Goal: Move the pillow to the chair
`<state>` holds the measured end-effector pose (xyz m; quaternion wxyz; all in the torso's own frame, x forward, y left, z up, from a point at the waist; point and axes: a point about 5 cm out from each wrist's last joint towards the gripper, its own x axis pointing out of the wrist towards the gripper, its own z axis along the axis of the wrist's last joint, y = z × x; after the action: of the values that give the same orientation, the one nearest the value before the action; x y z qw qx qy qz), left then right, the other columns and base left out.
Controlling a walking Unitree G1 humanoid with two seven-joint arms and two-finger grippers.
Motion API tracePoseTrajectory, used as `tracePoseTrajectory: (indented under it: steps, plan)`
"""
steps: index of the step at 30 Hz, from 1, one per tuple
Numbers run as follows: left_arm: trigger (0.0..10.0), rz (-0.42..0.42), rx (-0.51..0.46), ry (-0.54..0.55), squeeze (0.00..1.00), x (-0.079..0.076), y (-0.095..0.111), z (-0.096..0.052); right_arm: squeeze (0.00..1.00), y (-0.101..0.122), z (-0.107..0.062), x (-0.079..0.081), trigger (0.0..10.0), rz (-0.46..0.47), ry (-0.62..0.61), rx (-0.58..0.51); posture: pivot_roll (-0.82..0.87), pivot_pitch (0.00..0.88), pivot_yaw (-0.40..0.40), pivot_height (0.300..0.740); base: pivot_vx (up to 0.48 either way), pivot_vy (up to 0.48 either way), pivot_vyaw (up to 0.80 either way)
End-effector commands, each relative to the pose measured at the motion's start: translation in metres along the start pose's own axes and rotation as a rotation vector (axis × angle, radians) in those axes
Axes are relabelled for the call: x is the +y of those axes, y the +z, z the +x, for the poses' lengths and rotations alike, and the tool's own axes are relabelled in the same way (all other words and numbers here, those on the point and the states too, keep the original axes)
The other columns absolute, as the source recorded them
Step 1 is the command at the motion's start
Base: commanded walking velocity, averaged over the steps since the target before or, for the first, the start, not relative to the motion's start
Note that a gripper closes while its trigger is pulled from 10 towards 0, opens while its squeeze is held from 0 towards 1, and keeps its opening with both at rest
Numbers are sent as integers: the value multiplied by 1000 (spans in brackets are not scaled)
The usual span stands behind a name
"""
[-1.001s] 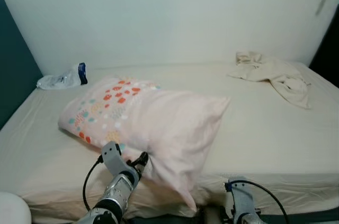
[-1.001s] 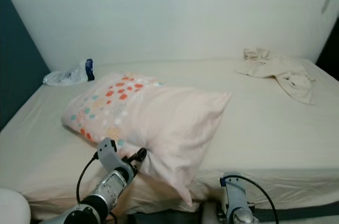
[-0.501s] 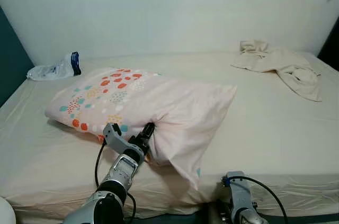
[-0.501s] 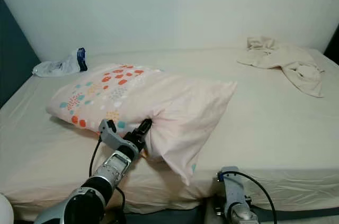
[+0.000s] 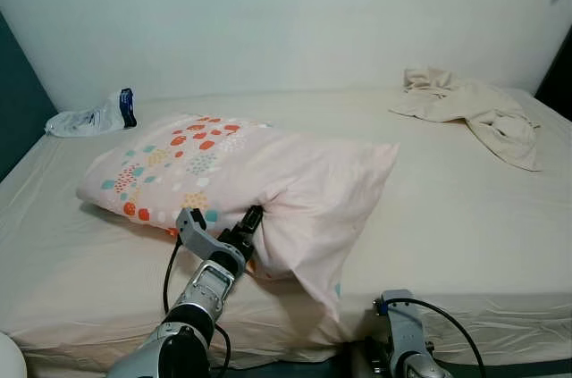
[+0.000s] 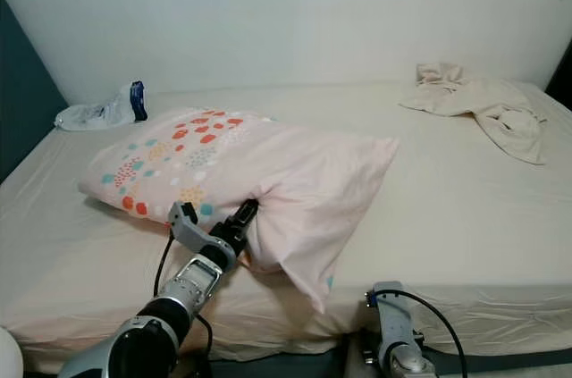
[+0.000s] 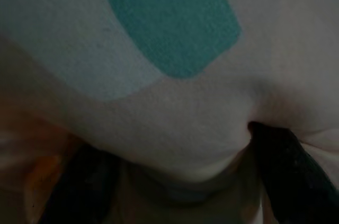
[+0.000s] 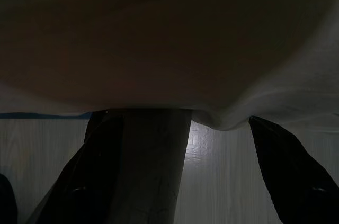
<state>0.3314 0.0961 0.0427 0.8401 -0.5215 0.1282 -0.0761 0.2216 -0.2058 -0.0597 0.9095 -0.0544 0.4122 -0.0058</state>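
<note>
the pillow point(image 5: 241, 186) is lying on the bed point(image 5: 465, 208), toward its front-left part, with its near corner drooping over the front edge at about 6 o'clock. the left gripper point(image 5: 251, 220) is pressing into the pillow's near edge, and in the left wrist view the two black fingers point(image 7: 286, 160) are spread wide apart with the pillow between them, so it is pushing in around the pillow's bulk rather than pinching the cloth. the right gripper point(image 8: 180, 128) is hanging low by the bed's front edge, its fingers spread apart and holding nothing, with pale floor showing between them.

the main risk is looking like a slipping hold: closing on loose cover alone could be letting the fabric slide out once the pillow's weight is coming onto it, or the stuffing could be sagging and dragging along the sheet. a one-sided lift would be leaving the far end trailing. a plastic bag point(image 5: 94, 117) at 10 o'clock and crumpled clothes point(image 5: 469, 114) at 2 o'clock are sitting well apart from the pillow, so snagging them seems unlikely. no chair is appearing yet, so carrying is lying ahead.
</note>
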Motion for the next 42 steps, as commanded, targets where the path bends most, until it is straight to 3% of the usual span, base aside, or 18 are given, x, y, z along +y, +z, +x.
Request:
tracePoseTrajectory:
  steps: [1,7,21,26,31,32,33,34,35,40,41,42]
  plan:
    - [0,-70,17,-82,0,-20,-15,7,0,-27,-4,19,10000,3,74,102,-110,0,50,531,0,0,0]
    - [0,-112,23,-166,0,-35,-21,11,0,-27,-4,22,10000,-14,96,99,-116,0,53,531,0,0,0]
    - [0,-146,14,-156,0,-31,-16,11,0,-26,-3,23,10000,-28,102,97,-118,0,54,531,0,0,0]
    - [0,-160,-9,-179,0,-37,-11,13,0,-24,-3,23,10000,-29,108,91,-118,0,52,531,0,0,0]
    - [0,-140,-118,-269,0,-58,23,23,0,-18,-2,26,10000,-5,134,57,-116,0,51,531,0,0,0]
    - [0,-122,-171,-313,0,-68,42,26,0,-16,-2,27,10000,2,148,48,-113,0,52,536,0,0,0]
    - [0,-122,-171,-313,0,-68,42,26,0,-16,-2,27,10000,2,148,48,-113,0,52,536,0,0,0]
    - [0,-85,-230,-369,0,-81,64,28,0,-14,-2,27,10000,4,158,39,-107,0,50,546,0,0,0]
    - [0,-61,-253,-392,0,-87,73,29,0,-13,-1,28,10000,3,160,36,-107,0,50,551,0,0,0]
    - [0,50,-329,-452,0,-104,103,26,0,-12,-1,28,10000,-2,160,36,-101,0,50,571,0,0,0]
    - [0,171,-360,-456,0,-109,113,23,0,-11,-1,29,10000,-4,165,34,-99,0,49,581,0,0,0]
    - [0,213,-366,-451,0,-110,115,23,0,-10,-1,30,10000,-5,167,33,-97,0,49,586,0,0,0]
